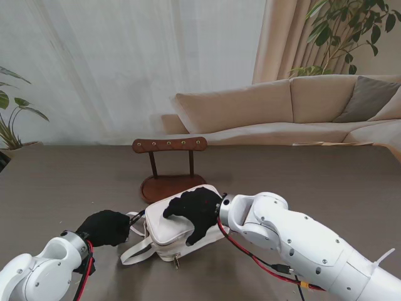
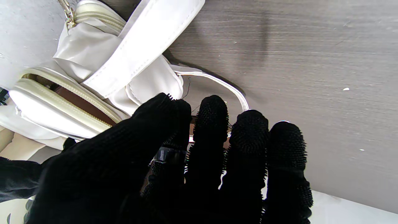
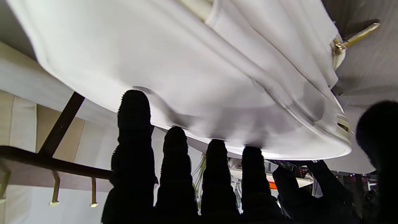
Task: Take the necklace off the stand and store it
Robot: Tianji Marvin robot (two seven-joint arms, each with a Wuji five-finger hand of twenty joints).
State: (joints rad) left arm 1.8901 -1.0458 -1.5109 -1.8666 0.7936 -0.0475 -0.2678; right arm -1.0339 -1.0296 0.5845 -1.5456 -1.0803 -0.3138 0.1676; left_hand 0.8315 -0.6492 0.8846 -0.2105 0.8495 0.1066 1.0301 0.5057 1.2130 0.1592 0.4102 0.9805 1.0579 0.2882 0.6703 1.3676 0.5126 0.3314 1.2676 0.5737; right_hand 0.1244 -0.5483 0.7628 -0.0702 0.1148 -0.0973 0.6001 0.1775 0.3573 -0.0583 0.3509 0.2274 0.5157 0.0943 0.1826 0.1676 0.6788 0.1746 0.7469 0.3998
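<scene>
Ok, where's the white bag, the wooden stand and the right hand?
bag (image 1: 164, 227): stand's view, on its top panel.
stand (image 1: 170, 145): stand's view, on its top bar.
right hand (image 1: 195, 212): stand's view, on the back of the black glove.

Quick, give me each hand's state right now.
Left hand: fingers curled by the white bag's strap; whether it grips anything cannot be told.
Right hand: resting on the white bag; a grip cannot be told.

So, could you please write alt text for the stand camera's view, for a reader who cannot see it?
Two black-gloved robot hands work at a white bag on a grey table: the right hand rests on top of it, the left hand is at its left end. Behind the bag stands a wooden stand with no necklace visible on its pegs.
</scene>
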